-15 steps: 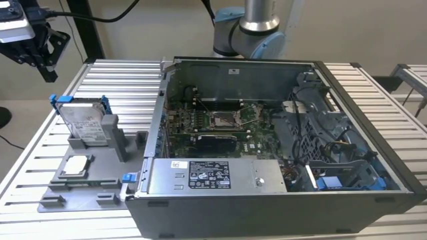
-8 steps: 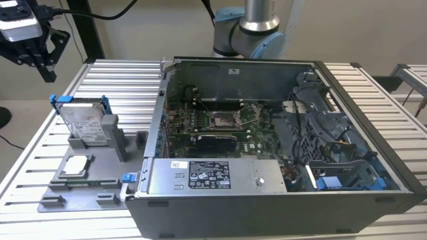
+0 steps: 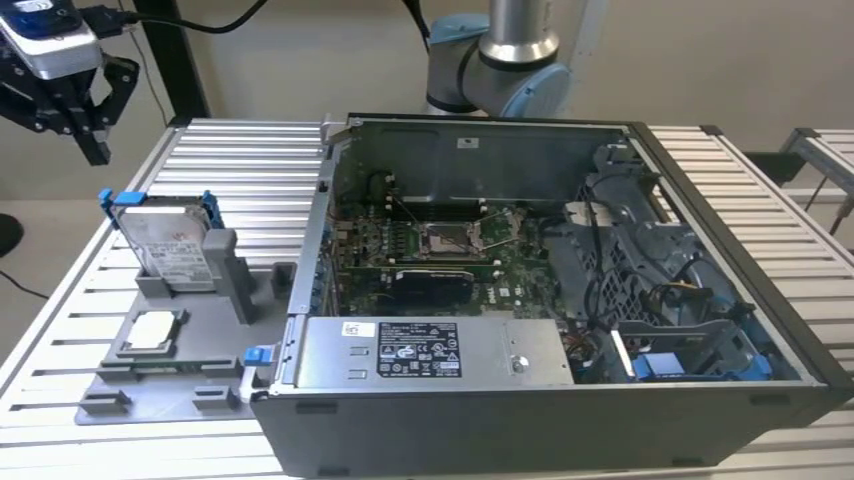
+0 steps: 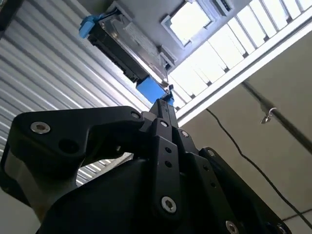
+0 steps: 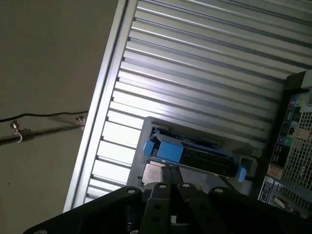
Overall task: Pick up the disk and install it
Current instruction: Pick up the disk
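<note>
The disk [image 3: 167, 240] stands upright in a grey holder [image 3: 227, 265] on the slatted table, on the exterior view's left. It is silver with a white label and a bright blue bracket. My gripper [image 3: 96, 152] hangs shut with nothing in it, above the table's far left corner, up and left of the disk and well apart from it. In both wrist views the disk [image 4: 127, 43] [image 5: 195, 155] lies beyond my closed fingertips [image 4: 165, 101] [image 5: 168, 171], edge-on with its blue ends showing.
An open computer case [image 3: 641, 135] fills the table's middle and right, with a motherboard, a grey power supply [image 3: 427, 352] and a drive cage [image 3: 674, 335] with blue parts. A small square chip [image 3: 150, 330] rests on the grey fixture plate [image 3: 200, 375].
</note>
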Tool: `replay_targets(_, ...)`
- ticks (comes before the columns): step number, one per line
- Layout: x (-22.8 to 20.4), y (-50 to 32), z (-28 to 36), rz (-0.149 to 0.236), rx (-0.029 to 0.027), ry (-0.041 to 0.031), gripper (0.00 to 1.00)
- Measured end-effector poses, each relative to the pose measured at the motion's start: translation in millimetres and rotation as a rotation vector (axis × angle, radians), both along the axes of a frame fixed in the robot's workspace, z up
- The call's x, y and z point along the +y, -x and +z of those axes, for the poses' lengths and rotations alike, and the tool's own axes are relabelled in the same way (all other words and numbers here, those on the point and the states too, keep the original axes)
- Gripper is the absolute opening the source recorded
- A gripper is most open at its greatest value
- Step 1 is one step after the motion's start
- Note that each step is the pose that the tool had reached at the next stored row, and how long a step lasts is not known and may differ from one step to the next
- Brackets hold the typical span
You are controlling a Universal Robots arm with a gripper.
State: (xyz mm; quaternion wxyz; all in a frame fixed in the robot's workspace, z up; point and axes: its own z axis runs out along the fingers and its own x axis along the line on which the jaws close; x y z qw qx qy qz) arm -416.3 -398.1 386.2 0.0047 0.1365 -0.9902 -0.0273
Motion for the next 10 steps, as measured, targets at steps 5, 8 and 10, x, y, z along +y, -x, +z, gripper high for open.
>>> replay_targets(5,0.0,0.0,0.0,0.091,0.0001,0.0000,0.00)
replay_targets(8,0.0,0.0,0.0,0.146,0.0000,0.0000,0.00)
replay_targets(10,0.0,0.0,0.0,0.182,0.0001,0.0001,0.00)
